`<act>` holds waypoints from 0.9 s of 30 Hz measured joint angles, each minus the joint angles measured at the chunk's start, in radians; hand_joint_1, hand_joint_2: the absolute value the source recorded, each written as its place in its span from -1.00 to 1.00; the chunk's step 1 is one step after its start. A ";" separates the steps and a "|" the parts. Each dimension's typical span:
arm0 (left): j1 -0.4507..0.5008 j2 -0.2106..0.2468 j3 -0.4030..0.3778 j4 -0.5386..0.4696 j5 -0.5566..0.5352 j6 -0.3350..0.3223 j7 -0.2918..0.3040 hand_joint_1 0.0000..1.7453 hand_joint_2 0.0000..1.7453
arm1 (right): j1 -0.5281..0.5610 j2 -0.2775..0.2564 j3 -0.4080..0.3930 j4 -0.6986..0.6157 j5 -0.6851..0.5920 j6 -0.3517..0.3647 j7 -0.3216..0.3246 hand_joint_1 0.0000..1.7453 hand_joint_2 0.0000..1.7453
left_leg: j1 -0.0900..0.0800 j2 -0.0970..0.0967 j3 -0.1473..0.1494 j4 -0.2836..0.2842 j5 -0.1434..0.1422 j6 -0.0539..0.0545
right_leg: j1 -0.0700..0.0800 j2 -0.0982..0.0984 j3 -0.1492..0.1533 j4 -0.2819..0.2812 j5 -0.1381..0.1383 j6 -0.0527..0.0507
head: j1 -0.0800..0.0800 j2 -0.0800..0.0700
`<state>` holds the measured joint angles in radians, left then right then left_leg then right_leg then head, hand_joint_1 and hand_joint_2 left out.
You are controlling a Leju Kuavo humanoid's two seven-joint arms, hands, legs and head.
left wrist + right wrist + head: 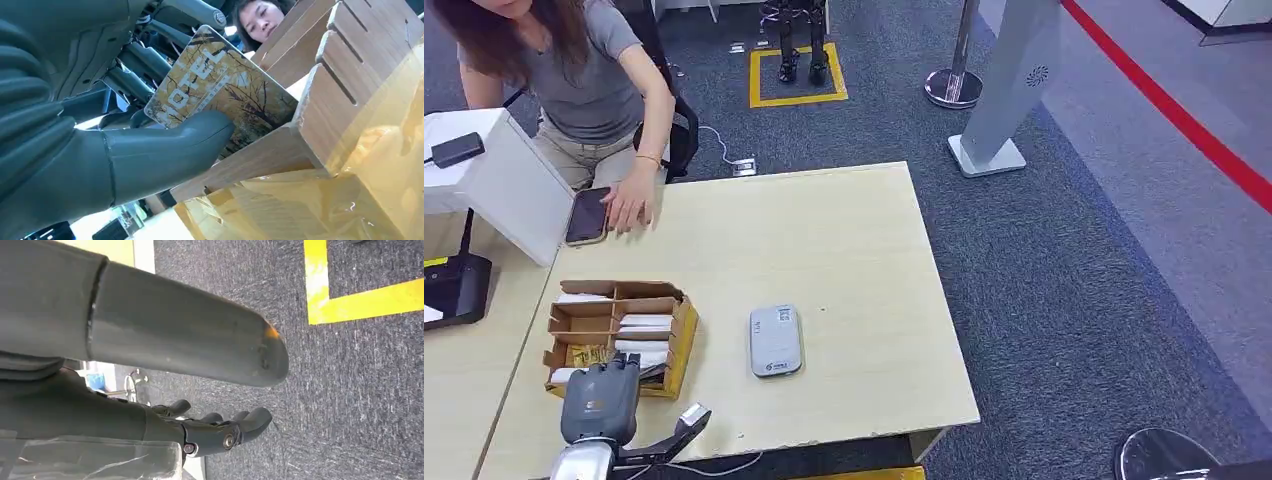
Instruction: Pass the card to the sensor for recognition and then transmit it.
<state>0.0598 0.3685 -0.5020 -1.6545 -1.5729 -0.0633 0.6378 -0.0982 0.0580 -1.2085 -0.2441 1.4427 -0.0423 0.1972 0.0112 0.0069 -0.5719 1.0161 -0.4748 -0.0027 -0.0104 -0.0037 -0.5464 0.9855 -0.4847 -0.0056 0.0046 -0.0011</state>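
A cardboard box [679,345] with divided slots of cards stands at the near left of the wooden table [844,250]. My left hand [602,400] reaches into its near end. In the left wrist view, the thumb [170,145] and the darker fingers behind pinch a yellow "HOTEL" card [225,85], whose lower end still sits in a slot of the box [345,80]. The sensor [775,340], a flat grey-white pad, lies to the right of the box. My right hand [150,340] hangs over the carpet with nothing in it, its fingers [235,430] apart from the thumb.
A person sits at the table's far left, one hand beside a phone [587,215]. A white box [494,175] with a black device [457,150] stands at the left. A stanchion [954,85] and a grey stand [1009,90] are beyond the table.
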 joint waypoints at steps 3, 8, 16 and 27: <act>-0.001 0.000 0.000 0.000 0.000 0.000 0.000 1.00 1.00 | 0.000 0.001 0.002 0.000 0.000 0.000 0.000 -1.00 -1.00 | 0.000 0.000 0.000 0.000 0.000 0.000 | 0.000 0.000 0.000 0.000 0.000 0.000 | 0.000 0.000; -0.004 0.001 0.000 0.000 0.000 0.002 0.011 1.00 1.00 | 0.000 0.001 0.003 0.000 0.000 0.000 0.000 -1.00 -1.00 | 0.000 0.000 0.000 0.000 0.000 0.000 | 0.000 0.000 0.000 0.000 0.000 0.000 | 0.000 0.000; -0.104 0.069 -0.050 -0.054 0.000 0.031 0.056 1.00 1.00 | 0.000 0.003 0.003 0.000 -0.008 0.000 -0.001 -1.00 -1.00 | 0.000 0.000 0.000 0.000 0.000 0.000 | 0.000 0.000 0.000 0.000 0.000 0.000 | 0.000 0.000; -0.245 0.101 -0.143 -0.193 0.000 0.056 0.058 1.00 1.00 | -0.001 0.009 0.003 0.000 -0.021 -0.016 -0.008 -1.00 -1.00 | 0.000 0.000 0.000 0.000 0.000 0.000 | 0.000 0.000 0.000 0.000 0.000 0.000 | 0.000 0.000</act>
<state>-0.1850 0.4692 -0.6451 -1.8479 -1.5732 -0.0076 0.6962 -0.0992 0.0668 -1.2058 -0.2438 1.4214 -0.0580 0.1892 0.0111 0.0070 -0.5720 1.0163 -0.4745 -0.0029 -0.0102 -0.0037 -0.5464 0.9858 -0.4845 -0.0056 0.0046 -0.0011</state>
